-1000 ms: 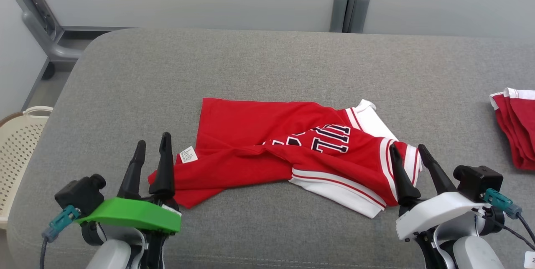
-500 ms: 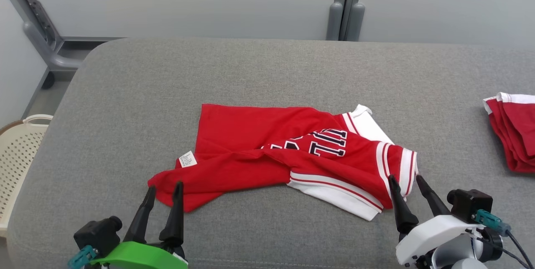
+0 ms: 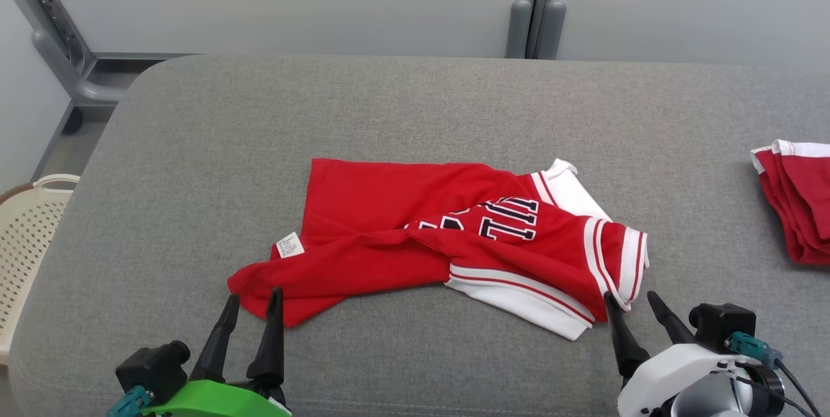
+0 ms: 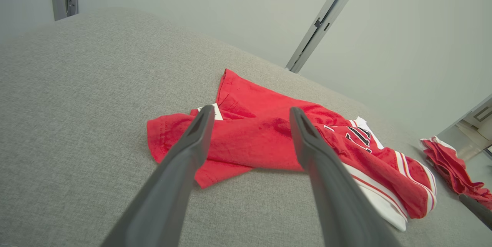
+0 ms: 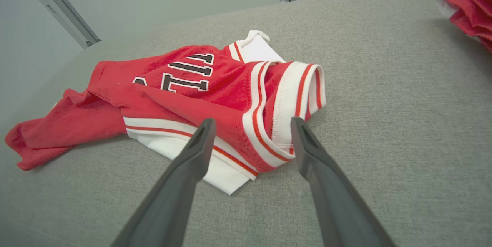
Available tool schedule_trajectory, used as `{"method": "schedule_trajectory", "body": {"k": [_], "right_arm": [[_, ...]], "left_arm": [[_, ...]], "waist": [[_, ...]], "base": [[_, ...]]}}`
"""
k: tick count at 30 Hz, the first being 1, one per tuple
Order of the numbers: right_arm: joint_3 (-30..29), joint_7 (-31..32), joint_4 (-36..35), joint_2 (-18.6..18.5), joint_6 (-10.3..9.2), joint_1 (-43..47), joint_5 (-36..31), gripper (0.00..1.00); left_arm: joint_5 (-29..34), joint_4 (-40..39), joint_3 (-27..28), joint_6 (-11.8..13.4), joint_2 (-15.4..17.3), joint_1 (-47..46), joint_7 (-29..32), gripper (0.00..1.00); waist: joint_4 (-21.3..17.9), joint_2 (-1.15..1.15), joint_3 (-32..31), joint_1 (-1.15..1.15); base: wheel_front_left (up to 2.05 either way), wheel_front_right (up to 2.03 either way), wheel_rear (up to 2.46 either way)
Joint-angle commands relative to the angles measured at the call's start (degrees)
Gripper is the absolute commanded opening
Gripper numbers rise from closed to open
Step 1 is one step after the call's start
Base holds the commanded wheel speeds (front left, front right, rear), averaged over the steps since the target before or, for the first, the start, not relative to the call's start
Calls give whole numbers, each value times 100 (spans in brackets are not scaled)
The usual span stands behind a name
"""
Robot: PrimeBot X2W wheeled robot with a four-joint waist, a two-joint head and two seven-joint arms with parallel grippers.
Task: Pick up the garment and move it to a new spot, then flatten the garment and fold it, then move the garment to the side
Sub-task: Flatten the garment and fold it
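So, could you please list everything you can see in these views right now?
grey padded fabric surface: one, grey, under everything
red jersey garment with white striped trim and dark lettering: one, red and white, crumpled at the surface's centre
white care label: one, white, on the garment's left part
pile of red garments with white trim: one pile, red and white, at the surface's right edge
cream perforated plastic basket: one, cream, beside the surface's left side
grey metal posts: two, grey, behind the far edge
left hand: one, dark fingers, green body, open by the garment's near-left corner
right hand: one, dark fingers, white body, open by the garment's striped right end
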Motion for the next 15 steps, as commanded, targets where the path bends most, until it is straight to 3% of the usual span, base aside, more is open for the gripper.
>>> {"method": "schedule_trajectory", "body": {"k": [1, 15], "right_arm": [[-37, 37, 25, -21, -6, 16, -60, 100], [-353, 748, 584, -19, -6, -325, -693, 100]], "left_arm": [[58, -10, 19, -9, -7, -11, -14, 100], [95, -62, -76, 15, -46, -138, 18, 100]], "waist": [[4, 0, 7, 0], [237, 0, 162, 0]], "base": [[0, 0, 0], [0, 0, 0]]}}
